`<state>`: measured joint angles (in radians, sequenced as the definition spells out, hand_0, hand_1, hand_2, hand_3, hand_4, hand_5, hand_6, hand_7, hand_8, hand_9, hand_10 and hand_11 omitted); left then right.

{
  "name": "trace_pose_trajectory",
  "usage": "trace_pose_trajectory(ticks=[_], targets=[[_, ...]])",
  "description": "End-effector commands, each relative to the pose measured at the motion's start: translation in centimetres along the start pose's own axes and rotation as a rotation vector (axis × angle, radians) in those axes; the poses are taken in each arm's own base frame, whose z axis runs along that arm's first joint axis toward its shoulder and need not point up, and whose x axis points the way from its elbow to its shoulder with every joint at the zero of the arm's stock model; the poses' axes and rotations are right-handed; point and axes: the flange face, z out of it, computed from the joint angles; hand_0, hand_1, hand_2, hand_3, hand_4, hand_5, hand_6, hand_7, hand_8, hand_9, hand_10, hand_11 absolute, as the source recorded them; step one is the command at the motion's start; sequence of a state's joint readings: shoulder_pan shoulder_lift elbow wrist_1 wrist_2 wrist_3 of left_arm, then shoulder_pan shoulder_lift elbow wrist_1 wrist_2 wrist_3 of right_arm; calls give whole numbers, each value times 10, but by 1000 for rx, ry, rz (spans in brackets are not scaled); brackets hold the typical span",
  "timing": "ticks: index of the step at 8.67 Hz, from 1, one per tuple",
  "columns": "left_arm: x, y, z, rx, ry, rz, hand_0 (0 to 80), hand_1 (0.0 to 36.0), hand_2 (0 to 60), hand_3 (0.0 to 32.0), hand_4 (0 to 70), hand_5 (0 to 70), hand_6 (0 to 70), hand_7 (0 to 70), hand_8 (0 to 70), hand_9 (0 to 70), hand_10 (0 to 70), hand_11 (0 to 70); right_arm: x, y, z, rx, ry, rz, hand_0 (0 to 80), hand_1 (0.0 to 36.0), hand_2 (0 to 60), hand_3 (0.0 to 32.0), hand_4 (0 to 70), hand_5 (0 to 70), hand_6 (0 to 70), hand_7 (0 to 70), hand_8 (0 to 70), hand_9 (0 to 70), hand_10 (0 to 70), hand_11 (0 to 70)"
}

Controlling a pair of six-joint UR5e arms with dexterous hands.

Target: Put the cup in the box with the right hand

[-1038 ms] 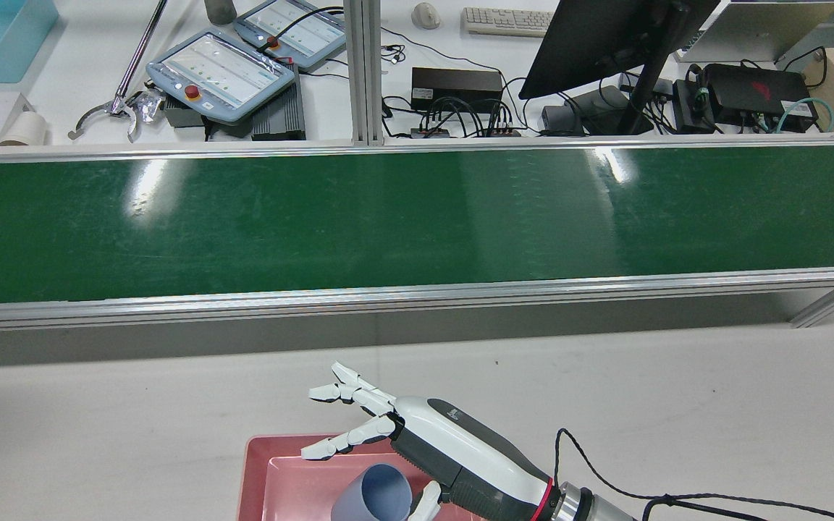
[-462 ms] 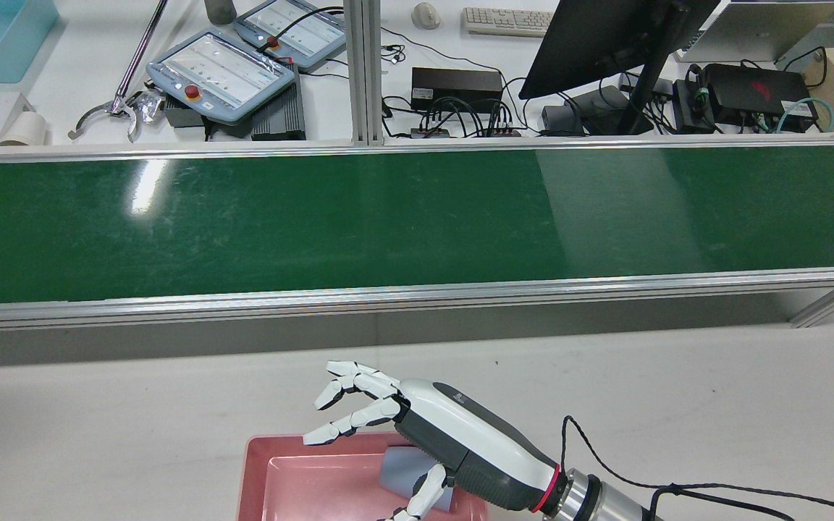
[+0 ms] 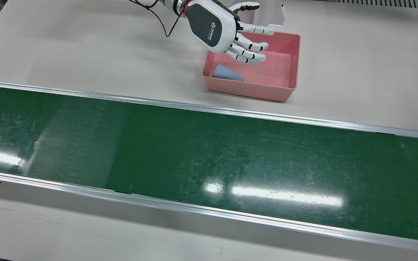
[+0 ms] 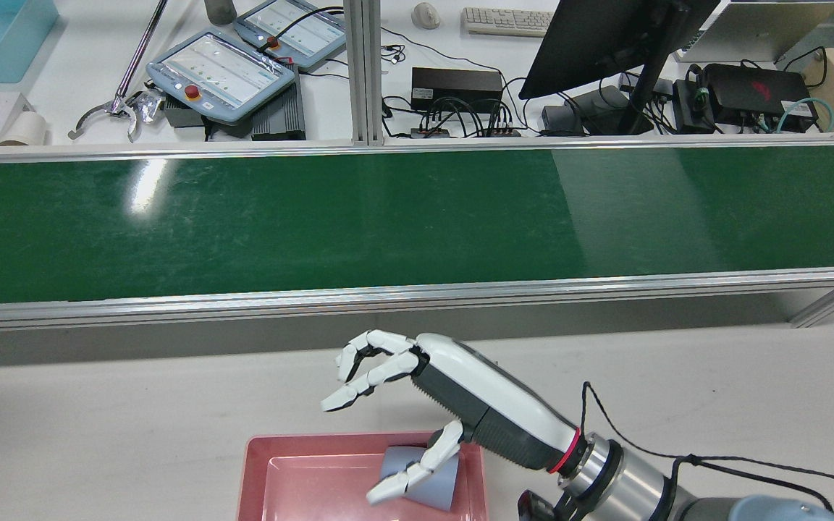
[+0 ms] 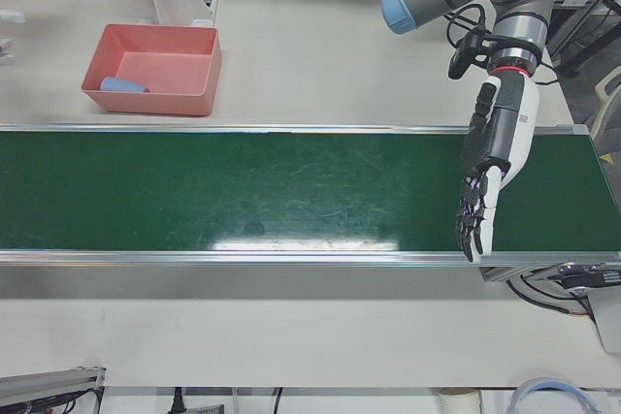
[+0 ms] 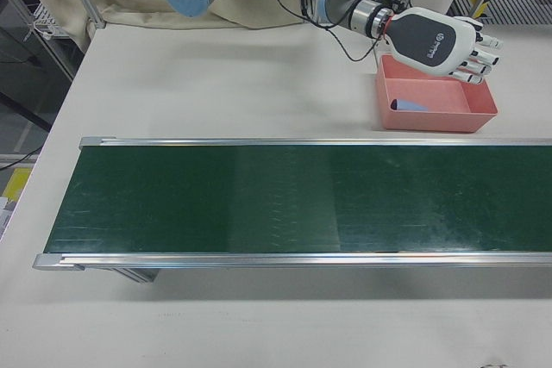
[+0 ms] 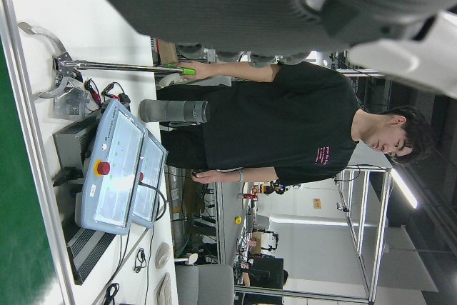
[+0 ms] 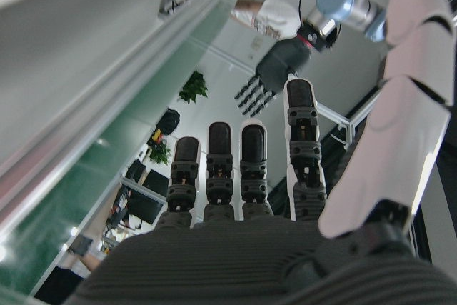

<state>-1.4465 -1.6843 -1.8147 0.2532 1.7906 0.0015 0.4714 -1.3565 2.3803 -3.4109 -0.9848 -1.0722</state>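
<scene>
- Lying on its side in the box [image 3: 290,59], the cup [image 3: 227,73] is a pale blue cone; it rests on the box floor in the corner nearest the belt [image 3: 209,159] and toward the right arm's side; in the rear view the cup [image 4: 420,474] sits at the box's right end, against the wall
- Hovering above the box, the right hand [image 3: 214,27] holds nothing; its fingers [image 3: 247,47] are spread and slightly curled, reaching out over the box interior; the thumb [image 3: 247,6] points off separately toward the far wall
- In the front view the cup lies below and just to the wrist side of the fingertips, clear of them; none of them touches it
- In the rear view the thumb [image 4: 417,467] overlaps the cup's outline, while the other fingers [image 4: 370,365] extend past the box's far rim over the table [image 4: 135,420]; whether the thumb is in contact cannot be told from that view alone, but the right-front view shows the hand [image 6: 435,40] well above the box [image 6: 435,114]
- The left hand [image 5: 490,176] hangs over the belt's far end, well apart from the box [image 5: 155,70]; its fingers [image 5: 473,225] point out nearly level, straight and close together, empty
- A person [image 7: 285,126] in a black shirt stands beyond the belt, seen in the left hand view
</scene>
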Motion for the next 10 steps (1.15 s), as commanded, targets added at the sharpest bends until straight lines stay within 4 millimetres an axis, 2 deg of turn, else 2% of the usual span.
trace_pose_trajectory(ticks=[1,2,3,4,5,6,7,8,9,10], targets=[[0,0,0,0,-1,0,0,0,0,0,0,0,0,0,0,0,0,0,-86,-148,-26,277,-44,-74,469,178,522,0,466,115,335,700,545,700,414,583],[0,0,0,0,0,0,0,0,0,0,0,0,0,0,0,0,0,0,-96,-206,-44,367,-29,-69,475,119,318,0,491,108,315,700,524,700,400,562],[0,0,0,0,0,0,0,0,0,0,0,0,0,0,0,0,0,0,-101,-268,-60,461,-10,-66,470,93,232,0,449,103,294,700,505,700,382,538],[0,0,0,-2,0,0,0,0,0,0,0,0,0,0,0,0,0,0,-103,-310,-74,528,11,-76,454,86,230,0,381,99,272,700,491,700,372,525],[0,0,0,0,0,0,0,0,0,0,0,0,0,0,0,0,0,0,-106,-339,-84,535,-10,-86,466,47,88,0,367,93,233,700,456,700,350,497],[0,0,0,0,0,0,0,0,0,0,0,0,0,0,0,0,0,0,-100,-370,-107,535,-26,-74,461,63,107,0,324,82,189,652,380,598,285,416],[0,0,0,0,0,0,0,0,0,0,0,0,0,0,0,0,0,0,-85,-404,-139,566,-39,-7,455,92,146,0,231,63,121,401,204,352,175,264],[0,1,0,-2,0,0,0,0,0,0,0,0,0,0,0,0,0,0,-72,-435,-162,574,-72,69,452,114,192,0,174,43,57,164,31,84,85,137],[0,1,0,0,0,0,0,0,0,0,0,0,0,0,0,0,0,0,-63,-452,-178,553,-94,96,464,97,120,0,183,36,39,97,0,17,49,84],[0,1,0,-2,0,0,0,0,0,0,0,0,0,0,0,0,0,0,-56,-455,-193,556,-82,98,449,97,156,0,150,30,30,71,0,0,26,50]])
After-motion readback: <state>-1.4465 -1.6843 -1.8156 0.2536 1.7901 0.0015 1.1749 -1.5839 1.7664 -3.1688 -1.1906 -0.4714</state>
